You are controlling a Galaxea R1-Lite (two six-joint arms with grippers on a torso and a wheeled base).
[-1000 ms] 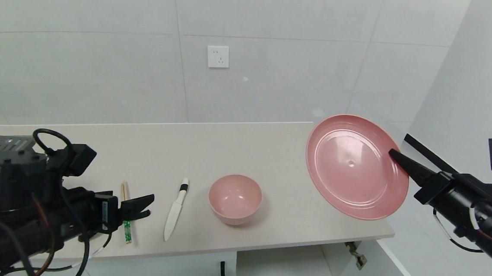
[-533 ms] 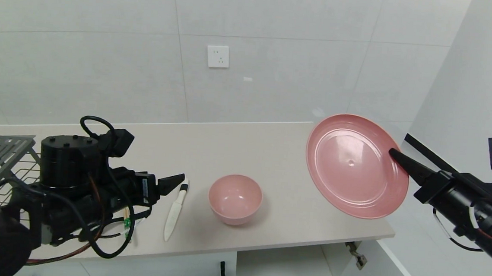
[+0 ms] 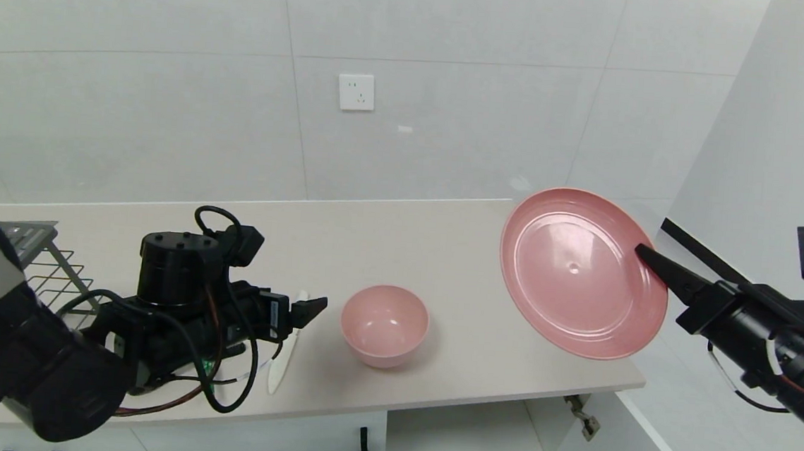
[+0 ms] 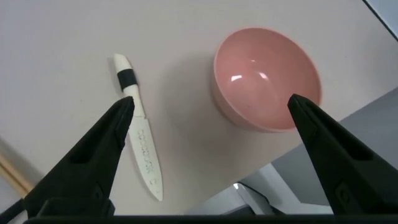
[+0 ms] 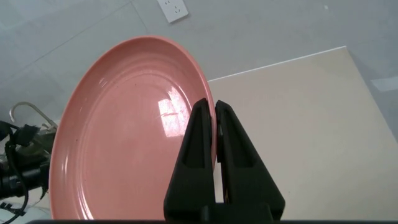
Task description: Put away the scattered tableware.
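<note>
You see the counter with the pink bowl near its front edge and the white knife just left of it. The left gripper hangs over the knife, jaws spread wide. A wire rack stands at the left end. The right gripper pinches the rim of the pink plate, held tilted in the air over the counter's right end. Since a second ago, the left arm has swept right from the chopsticks toward the bowl; the plate is unchanged.
</note>
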